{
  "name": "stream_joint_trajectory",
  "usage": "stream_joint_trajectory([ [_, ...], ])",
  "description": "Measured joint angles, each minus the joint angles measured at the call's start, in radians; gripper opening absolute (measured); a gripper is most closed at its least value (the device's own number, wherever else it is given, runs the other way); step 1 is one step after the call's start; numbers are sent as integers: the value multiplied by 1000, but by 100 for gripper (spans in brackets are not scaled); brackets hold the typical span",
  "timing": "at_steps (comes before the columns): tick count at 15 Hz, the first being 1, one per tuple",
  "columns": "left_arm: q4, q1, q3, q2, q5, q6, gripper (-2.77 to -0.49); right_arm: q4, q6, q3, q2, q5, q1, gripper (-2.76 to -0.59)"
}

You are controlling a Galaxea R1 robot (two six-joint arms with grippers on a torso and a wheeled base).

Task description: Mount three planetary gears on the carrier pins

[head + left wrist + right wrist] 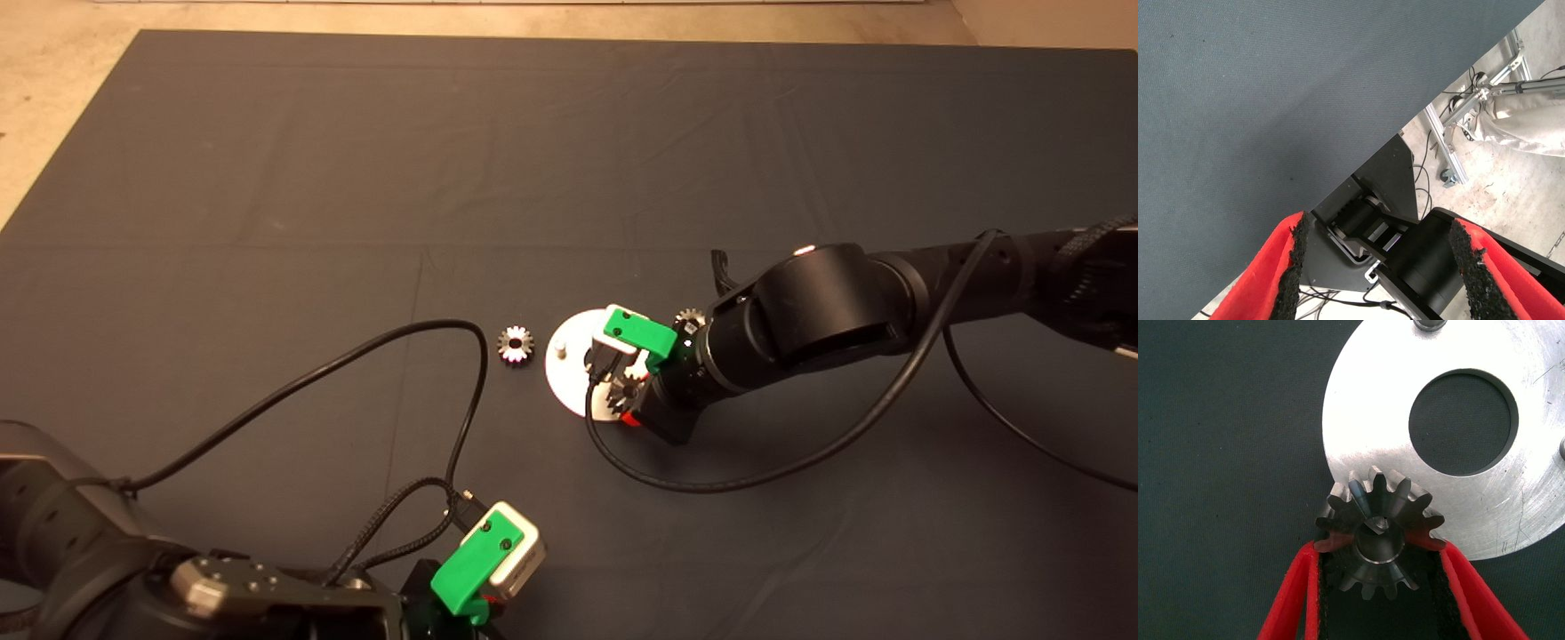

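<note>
Planetary gears: one (1379, 537) clamped between right gripper (1378, 587) fingers at silver disc (1485, 513) rim; one (515, 344) lay on dark creased mat (356, 178) beside disc; another (690, 317) behind the gripper. Left gripper (1375, 267), fingers apart, parked at mat's near edge, over concrete floor (1511, 167).

Loose gear (516, 344) left of disc (569, 356)

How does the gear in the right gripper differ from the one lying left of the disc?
The held gear is clamped between the right gripper's fingers, at the silver disc's edge with a pin showing in its bore; the loose gear lies flat on the mat, clear of the disc, untouched. The held one sits over the carrier; the loose one is beside it. Both are small, silvery and toothed.
</note>
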Motion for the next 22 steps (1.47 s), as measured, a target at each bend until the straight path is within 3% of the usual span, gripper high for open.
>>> stream_joint_trajectory([
  [4,0,0,0,-4,0,0,-180,1,-14,0,0,0,0,-254],
  [7,0,0,0,-4,0,0,-180,2,-37,0,1,-9,0,-255],
  [10,0,0,0,-4,0,0,-180,3,-87,0,9,-27,2,-255],
  [14,0,0,0,-4,-1,0,-180,3,-139,-4,41,-74,3,-255],
  [22,0,0,0,-5,-1,0,-180,7,-153,-13,47,-69,5,-255],
])
